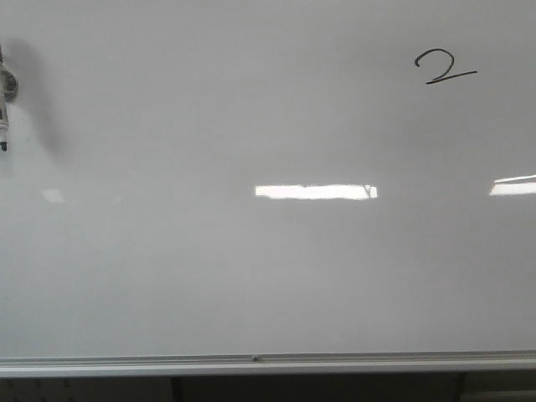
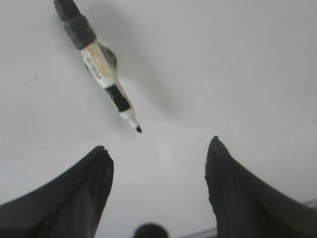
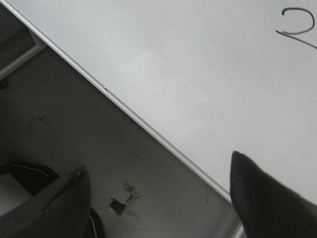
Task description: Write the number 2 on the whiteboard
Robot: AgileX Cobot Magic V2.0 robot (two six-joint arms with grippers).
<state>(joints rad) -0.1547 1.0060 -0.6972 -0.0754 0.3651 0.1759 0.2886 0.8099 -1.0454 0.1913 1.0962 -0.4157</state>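
The number 2 (image 1: 445, 66): thin black digit, curved top, slanted base, on the whiteboard (image 1: 251, 276). Left claw (image 2: 158, 156) released; right claw (image 3: 158, 193) released, the digit beyond it.

Large glossy whiteboard (image 1: 251, 276), black number 2 (image 1: 444, 66) far right, marker (image 2: 99, 64) apparently resting against its far left edge

- Whiteboard (image 1: 251, 276): one, with one silver frame strip (image 1: 251, 362) along its lower edge.
- Number 2 (image 1: 444, 67): one black hand-drawn digit, the only writing on the board; it shows again in the right wrist view (image 3: 297, 27).
- Marker (image 2: 99, 64): one, uncapped, black tip bare; a sliver of it shows at the front view's edge (image 1: 4, 109).
- Bright rectangular light reflections: two, one mid-board (image 1: 316, 192), one at the edge (image 1: 512, 186).
- Hands: two, left hand (image 2: 158, 153) and right hand (image 3: 158, 183), two dark fingers showing on each.
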